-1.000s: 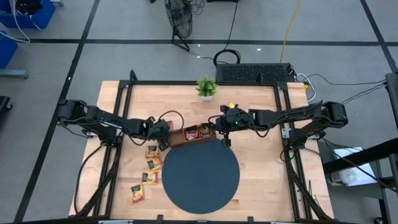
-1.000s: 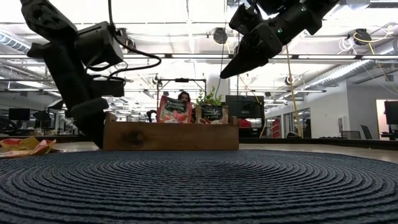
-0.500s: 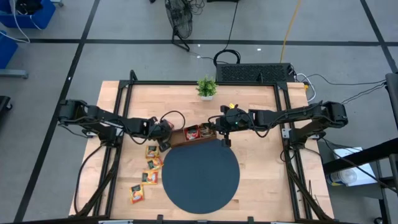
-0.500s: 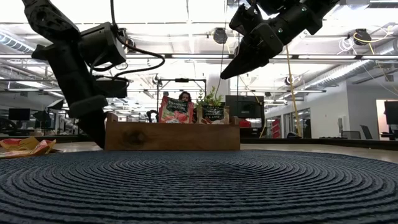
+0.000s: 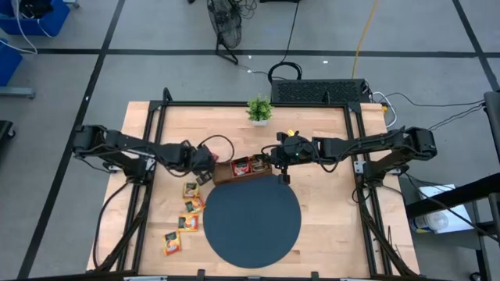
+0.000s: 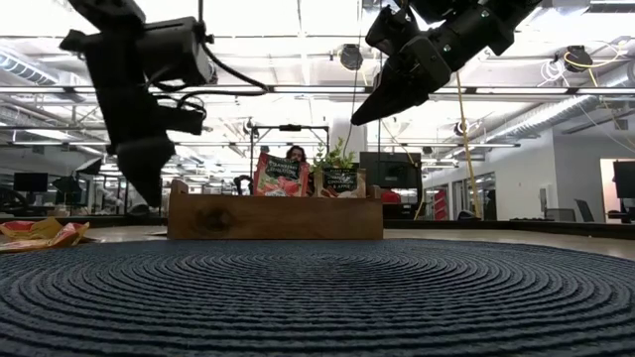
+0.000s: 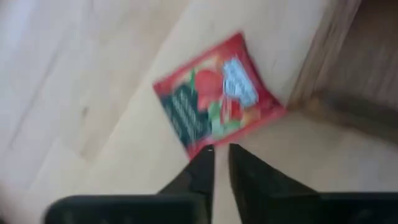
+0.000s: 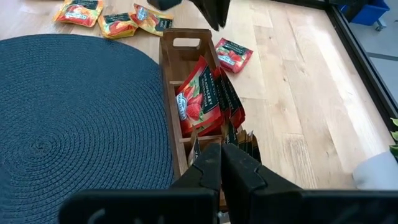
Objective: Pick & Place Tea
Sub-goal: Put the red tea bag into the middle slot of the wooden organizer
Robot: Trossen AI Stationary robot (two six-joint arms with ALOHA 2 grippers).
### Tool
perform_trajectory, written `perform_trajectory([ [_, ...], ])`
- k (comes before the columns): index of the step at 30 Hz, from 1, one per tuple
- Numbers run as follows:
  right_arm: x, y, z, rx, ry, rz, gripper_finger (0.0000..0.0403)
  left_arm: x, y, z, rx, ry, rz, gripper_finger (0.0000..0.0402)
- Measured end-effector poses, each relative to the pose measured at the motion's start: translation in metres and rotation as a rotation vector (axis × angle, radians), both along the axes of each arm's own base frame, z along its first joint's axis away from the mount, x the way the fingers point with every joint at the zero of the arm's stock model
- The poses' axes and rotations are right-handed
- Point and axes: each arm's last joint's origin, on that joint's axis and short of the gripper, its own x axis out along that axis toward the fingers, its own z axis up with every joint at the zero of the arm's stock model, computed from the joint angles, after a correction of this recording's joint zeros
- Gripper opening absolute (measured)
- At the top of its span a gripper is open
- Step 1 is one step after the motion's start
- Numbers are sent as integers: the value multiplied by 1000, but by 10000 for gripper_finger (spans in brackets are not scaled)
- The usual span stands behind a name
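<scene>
A red tea sachet (image 7: 214,93) lies flat on the wood beside the handle end of the brown wooden tray (image 8: 186,93), also red in the right wrist view (image 8: 233,53). My left gripper (image 7: 216,152) hangs above the sachet, shut to a slit, nothing between its fingers; in the low view (image 6: 149,198) it is clear of the table. My right gripper (image 8: 221,149) is shut and empty above the tray's other end (image 5: 269,165). Red sachets (image 8: 202,99) stand on edge in the tray. Several yellow-orange sachets (image 5: 190,207) lie left of the dark round mat (image 5: 251,222).
A small potted plant (image 5: 259,109) stands at the far edge behind the tray. The round mat (image 6: 317,297) fills the near middle of the table. Bare wood lies right of the mat (image 5: 328,211). A black frame (image 5: 156,117) borders the table.
My left gripper has risen from table height beside the tray's left end and now hangs clear above the wood, having shifted slightly toward the table's far edge. My right gripper has kept still.
</scene>
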Motion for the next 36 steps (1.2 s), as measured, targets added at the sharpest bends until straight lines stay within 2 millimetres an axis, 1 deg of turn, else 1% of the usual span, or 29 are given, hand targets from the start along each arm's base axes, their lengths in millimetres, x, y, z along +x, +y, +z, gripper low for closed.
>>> perform_trajectory([
  [2, 0, 0, 0, -1, -1, 1, 0, 3, 6, 3, -30, -23, 20, 81],
  [5, 0, 0, 0, -1, -1, 2, 0, 4, 23, 4, -77, -61, 117, 140],
  [8, 0, 0, 0, 4, -1, -1, 0, -1, 39, -2, -107, -74, 193, 200],
  [11, 0, 0, 0, 4, -1, -1, 0, -2, 52, -7, -130, -124, 215, 251],
  [14, 0, 0, 0, 4, -1, -1, 0, -2, 60, -12, -180, -183, 186, 285],
  [17, 0, 0, 0, 4, -1, -1, 0, -3, 63, -17, -236, -231, 174, 302],
  [21, 0, 0, 0, 5, -2, -2, 0, -13, 63, -27, -239, -201, 206, 297],
  [27, 0, 0, 0, 4, -1, -1, 0, -31, 60, -44, -222, -159, 288, 258],
  [32, 0, 0, 0, 4, -1, -1, 0, -37, 58, -49, -216, -137, 303, 207],
  [36, 0, 0, 0, 7, -2, -3, 0, -37, 56, -50, -204, -124, 276, 140],
])
